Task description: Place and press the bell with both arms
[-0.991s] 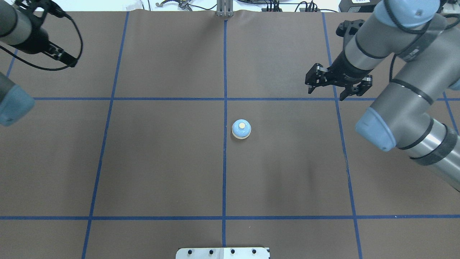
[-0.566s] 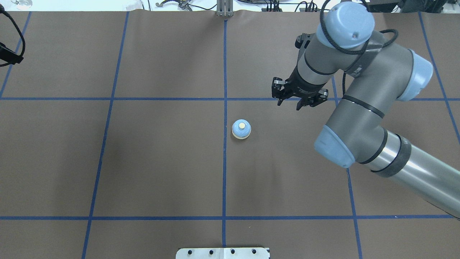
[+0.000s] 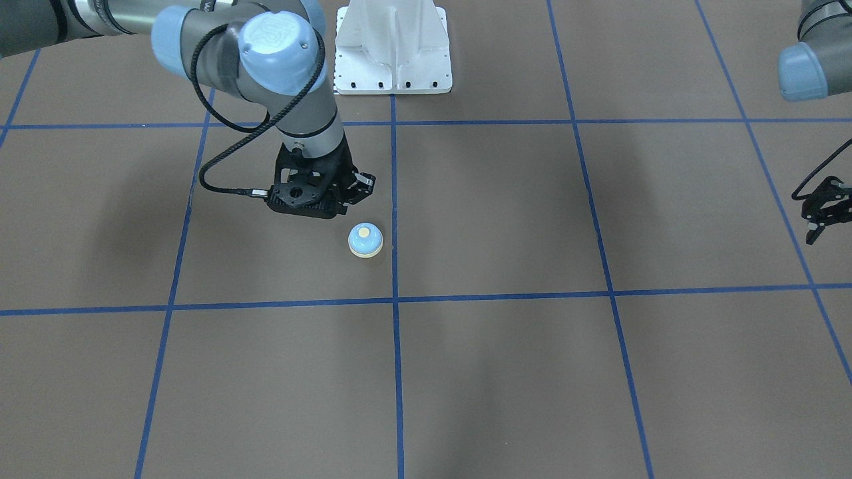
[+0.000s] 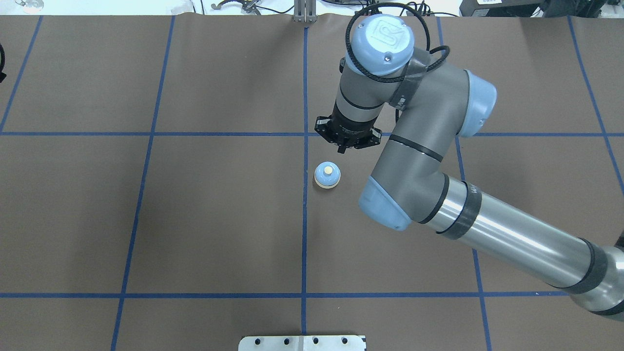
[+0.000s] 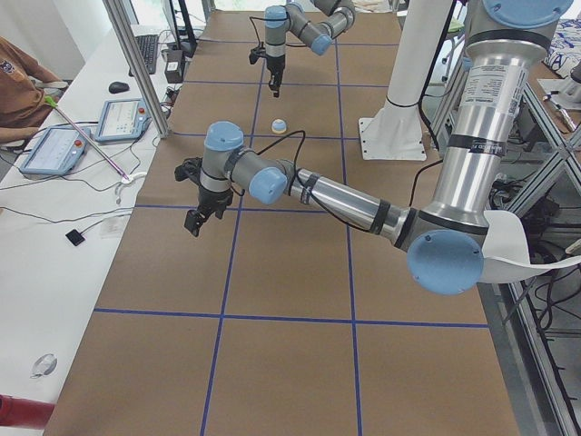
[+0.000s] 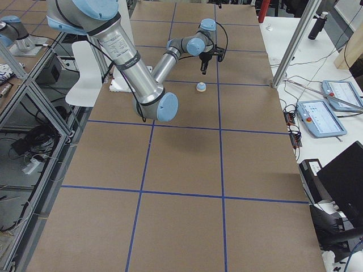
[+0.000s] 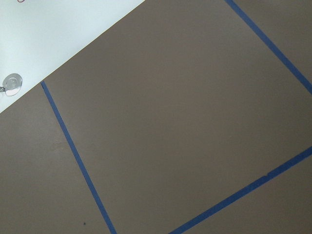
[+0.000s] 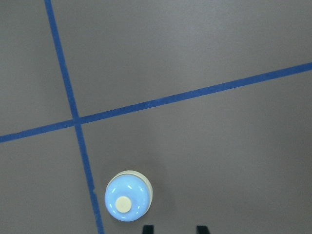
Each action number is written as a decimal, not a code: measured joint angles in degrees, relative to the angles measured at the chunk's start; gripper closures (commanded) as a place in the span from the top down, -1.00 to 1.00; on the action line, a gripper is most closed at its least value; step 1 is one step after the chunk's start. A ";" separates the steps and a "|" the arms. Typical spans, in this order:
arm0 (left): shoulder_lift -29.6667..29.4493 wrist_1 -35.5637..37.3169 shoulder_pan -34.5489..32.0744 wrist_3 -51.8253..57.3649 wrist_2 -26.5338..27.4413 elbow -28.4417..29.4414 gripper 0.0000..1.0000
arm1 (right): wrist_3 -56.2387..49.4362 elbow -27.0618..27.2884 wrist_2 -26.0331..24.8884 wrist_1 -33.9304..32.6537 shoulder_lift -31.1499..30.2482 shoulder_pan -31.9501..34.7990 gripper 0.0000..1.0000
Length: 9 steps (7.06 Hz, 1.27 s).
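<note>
Where the bell stands, blue tape runs beside.

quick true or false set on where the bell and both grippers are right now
1. The bell stands upright on the table, held by neither gripper. True.
2. The right gripper is shut on the bell. False: it is empty, close to the bell but not touching it.
3. The left gripper is far from the bell, out near the table's end. True.
4. The bell sits on a crossing of tape lines. False: it sits just beside one blue tape line, away from any crossing.
5. The left wrist view shows the bell. False: it shows only table and tape.
</note>
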 measured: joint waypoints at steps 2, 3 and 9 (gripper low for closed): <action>0.51 -0.01 -0.84 0.00 -1.05 -0.06 1.00 | -0.58 -5.41 -0.98 1.13 2.79 -1.53 -1.00; 0.63 -0.01 -1.00 -0.03 -1.22 -0.08 1.00 | -0.70 -7.85 -1.15 2.87 3.51 -1.81 -1.00; 0.71 -0.01 -1.02 -0.25 -1.25 -0.09 1.00 | -0.80 -13.18 -1.85 5.86 3.28 -3.54 -1.00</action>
